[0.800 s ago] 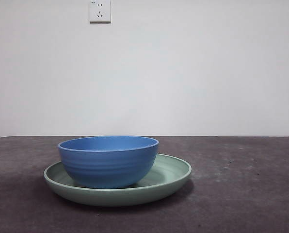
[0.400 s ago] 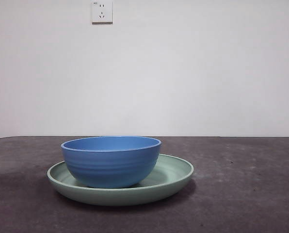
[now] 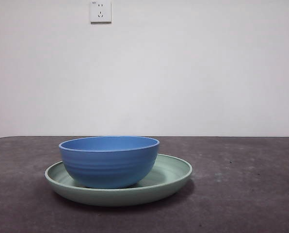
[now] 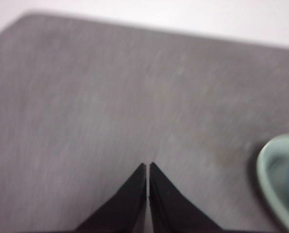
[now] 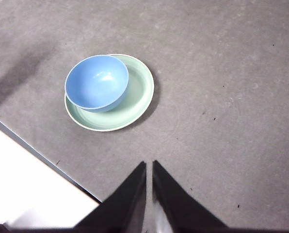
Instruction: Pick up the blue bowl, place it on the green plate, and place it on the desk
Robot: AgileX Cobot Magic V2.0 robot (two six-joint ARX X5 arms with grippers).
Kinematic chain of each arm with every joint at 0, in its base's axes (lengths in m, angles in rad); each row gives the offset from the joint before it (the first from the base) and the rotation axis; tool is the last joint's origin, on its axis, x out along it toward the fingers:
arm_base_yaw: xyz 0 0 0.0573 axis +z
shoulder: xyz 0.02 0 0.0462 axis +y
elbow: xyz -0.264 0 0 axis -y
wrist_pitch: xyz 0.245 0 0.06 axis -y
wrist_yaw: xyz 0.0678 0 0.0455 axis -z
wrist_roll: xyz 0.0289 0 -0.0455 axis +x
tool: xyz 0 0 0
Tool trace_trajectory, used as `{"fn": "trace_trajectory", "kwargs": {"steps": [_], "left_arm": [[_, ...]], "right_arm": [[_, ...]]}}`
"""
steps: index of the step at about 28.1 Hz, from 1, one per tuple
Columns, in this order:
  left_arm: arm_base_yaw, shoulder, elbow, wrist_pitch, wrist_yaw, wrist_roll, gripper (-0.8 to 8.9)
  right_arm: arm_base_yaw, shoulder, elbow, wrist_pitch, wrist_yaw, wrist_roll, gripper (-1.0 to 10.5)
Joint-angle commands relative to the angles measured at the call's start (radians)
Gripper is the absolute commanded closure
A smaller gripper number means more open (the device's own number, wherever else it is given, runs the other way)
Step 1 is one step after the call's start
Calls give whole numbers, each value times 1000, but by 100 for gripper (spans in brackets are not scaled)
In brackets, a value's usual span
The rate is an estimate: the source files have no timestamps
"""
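While upright, blue bowl (image 3: 109,161) on green plate (image 3: 171,174), mouth up.

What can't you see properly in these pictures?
- Front view: the blue bowl hides the middle of the green plate, and the inside bottom of the bowl is hidden by its own wall.
- Left wrist view: blurred; plate and bowl are cut off by the picture's edge.
- Front view: neither the left tool nor the right tool shows.
- Wall socket: markings too small.
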Motion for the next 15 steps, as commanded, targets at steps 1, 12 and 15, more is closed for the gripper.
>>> {"fn": "trace_trajectory", "kwargs": {"steps": [1, 12, 15], "left_arm": [[15, -46, -47, -22, 1, -4, 803], [25, -103, -87, -22, -5, -3, 785], [25, -103, -122, 30, -5, -3, 785]], "right_arm": [[7, 5, 21, 10, 1, -8, 930], [7, 5, 21, 10, 1, -8, 930], [7, 5, 21, 10, 1, -8, 930]]}}
